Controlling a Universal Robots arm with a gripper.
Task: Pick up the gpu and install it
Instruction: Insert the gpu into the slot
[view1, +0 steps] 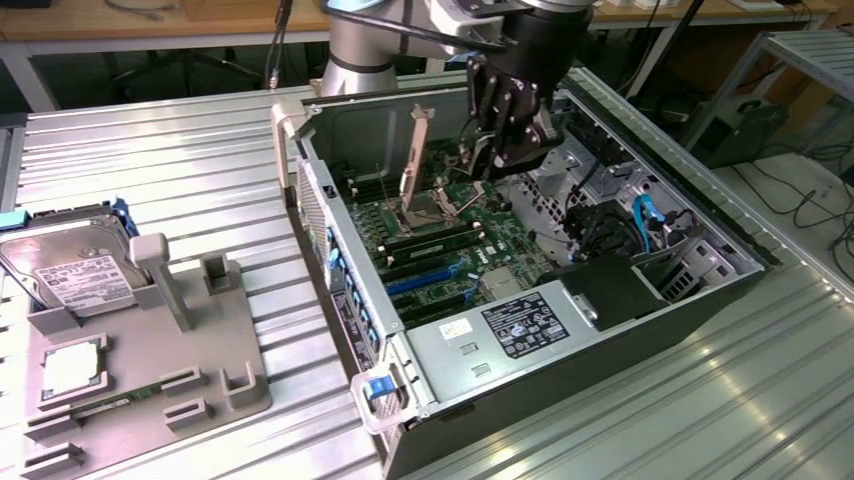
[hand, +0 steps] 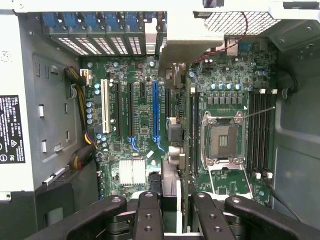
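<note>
**Over the open case, upper centre of the exterior view: gpu gripped, not yet seated**

Gripper (view1: 503, 150) is clamping the gpu (view1: 422, 160), jaws closed on the card's upper edge. Card is hanging upright inside the computer case (view1: 441, 345), with its silver bracket (view1: 418, 125) standing near the case's far wall. Wrist view is showing the gpu (hand: 173, 135) edge-on between the fingers (hand: 148, 215), running just beside the long blue slot (hand: 155, 110) on the motherboard (hand: 140, 125). Pick-up is looking done. Install is looking unfinished: the card seems to be hovering above the slots, though height is hard to judge. Hard drive (view1: 67, 270) and CPU chip (view1: 74, 365) are lying on the grey holder (view1: 214, 350) at lower left.
</note>
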